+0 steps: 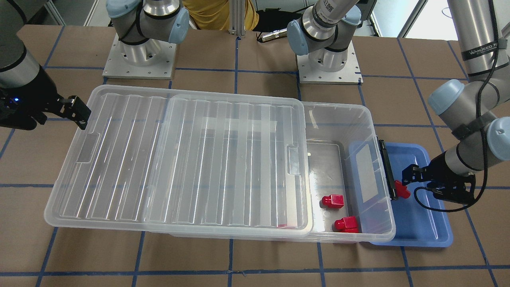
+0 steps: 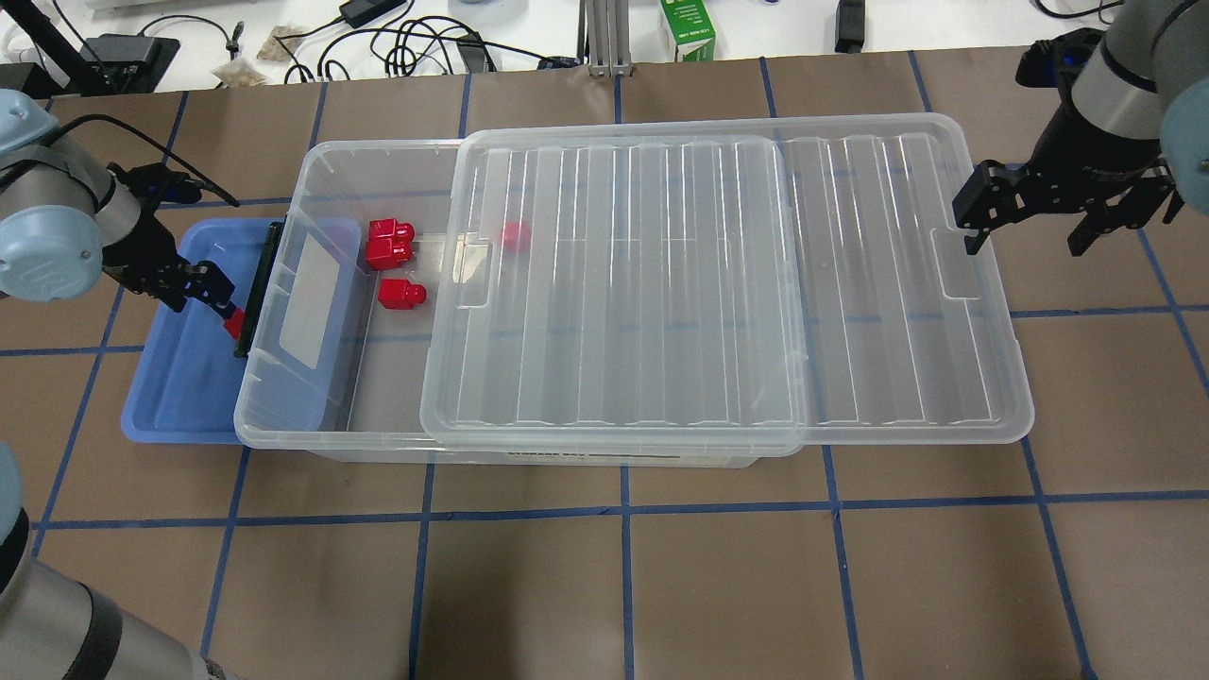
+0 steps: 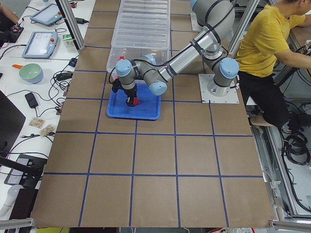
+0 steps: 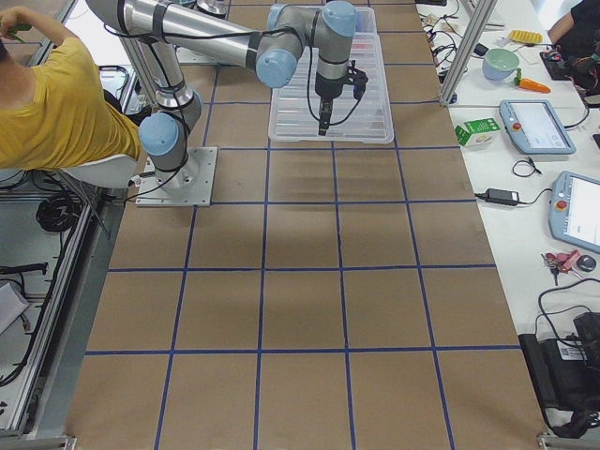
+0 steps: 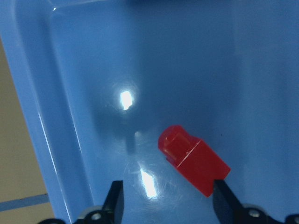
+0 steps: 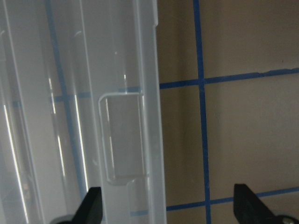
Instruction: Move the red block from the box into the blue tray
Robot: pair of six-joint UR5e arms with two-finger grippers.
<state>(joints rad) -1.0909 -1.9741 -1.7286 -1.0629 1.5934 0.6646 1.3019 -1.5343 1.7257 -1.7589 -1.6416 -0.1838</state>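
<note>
Tabletop brown, gridded in blue tape. Benches with cables and a green carton stand beyond it. A person in yellow shirt sits by the arm bases.

Clear box lies lengthwise. Its ribbed lid sits offset toward the robot's right and overhangs that end, so the left end is uncovered. A red smear shows through the lid, too blurred to identify.

The blue tray is against the box's left short end, partly hidden by the box rim and black latch.

The right gripper hangs over the lid's overhanging end, fingers wide apart, nothing between them. The left gripper is low over the tray, fingers spread wider than the red block. That block lies tilted just beside one finger; cannot tell whether it touches the finger or rests on the tray floor.

More loose blocks are in the uncovered end: one alone, one cluster, possibly two pressed together.
</note>
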